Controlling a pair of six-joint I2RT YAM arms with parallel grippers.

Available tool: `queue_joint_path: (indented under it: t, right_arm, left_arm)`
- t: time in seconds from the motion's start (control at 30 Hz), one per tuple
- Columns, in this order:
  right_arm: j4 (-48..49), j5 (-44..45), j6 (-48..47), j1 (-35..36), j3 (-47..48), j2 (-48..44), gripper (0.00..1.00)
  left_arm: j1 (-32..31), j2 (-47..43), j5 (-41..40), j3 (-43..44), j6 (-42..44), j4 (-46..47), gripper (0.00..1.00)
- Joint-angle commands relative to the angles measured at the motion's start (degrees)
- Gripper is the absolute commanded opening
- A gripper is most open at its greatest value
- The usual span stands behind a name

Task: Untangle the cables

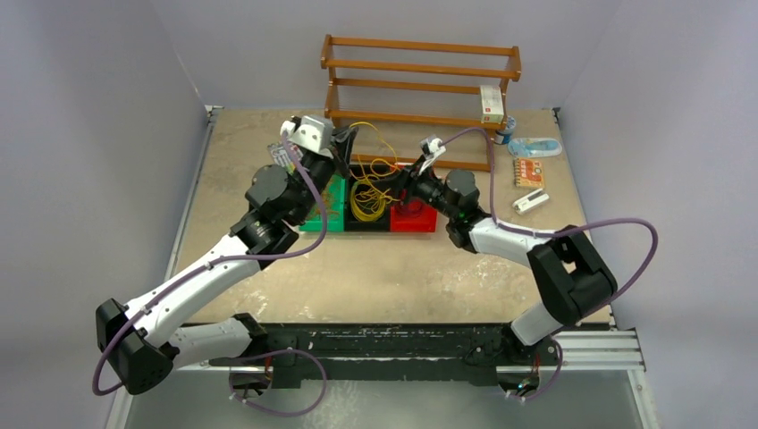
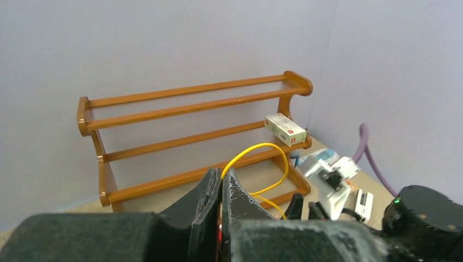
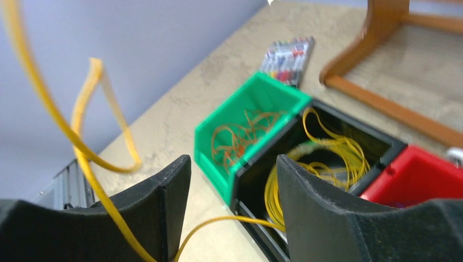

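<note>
So, cables (image 1: 366, 198): yellow bunch lay in the middle black bin (image 1: 366, 223); finer orange loops sat in the green bin (image 3: 256, 82) at its 9 o'clock.
Lifted yellow loop (image 2: 256, 150): it rose from the black bin toward 11 o'clock, long axis running up to the left gripper (image 2: 222, 185).
Left gripper jaws: pressed together, pinching that yellow loop, held high in front of the shelf (image 1: 420, 67).
Right gripper (image 3: 233, 164): at 2 o'clock from the bunch, jaws spread, gripping nothing; a yellow strand crossed the gap, though whether inside the jaws I cannot tell.
Nearer arm: probably the right, lower and closer to the bunch.
Count: three bins (green, black, red (image 1: 413, 219)), two grippers, one loop held; strands too many to count.
</note>
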Motion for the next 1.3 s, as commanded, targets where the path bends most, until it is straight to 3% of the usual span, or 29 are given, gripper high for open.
queue_joint_path:
  t: [0.0, 0.47, 0.73, 0.93, 1.27]
  right_arm:
    - [0.4, -1.1, 0.4, -0.3, 5.2, -4.7, 0.62]
    - [-7.5, 12.2, -0.9, -0.3, 2.4, -2.7, 0.55]
    - [-10.6, 16.5, -0.5, -0.3, 2.1, -1.6, 0.47]
    - [-14.7, 22.1, 1.1, -0.3, 2.3, -2.8, 0.58]
    - [-17.6, 26.6, 1.5, -1.0, 2.0, -4.8, 0.63]
  left_arm:
    - [0.4, -1.3, -0.4, 1.4, 0.5, 4.1, 0.00]
    - [0.3, -3.2, -5.4, 4.7, 4.7, 3.0, 0.00]
    - [0.3, -2.6, -5.8, 8.0, 6.6, 2.0, 0.00]
    - [0.3, -2.9, -6.3, 9.5, 8.6, 1.0, 0.00]
    - [0.3, -5.4, -9.5, 10.4, 13.3, -0.8, 0.00]
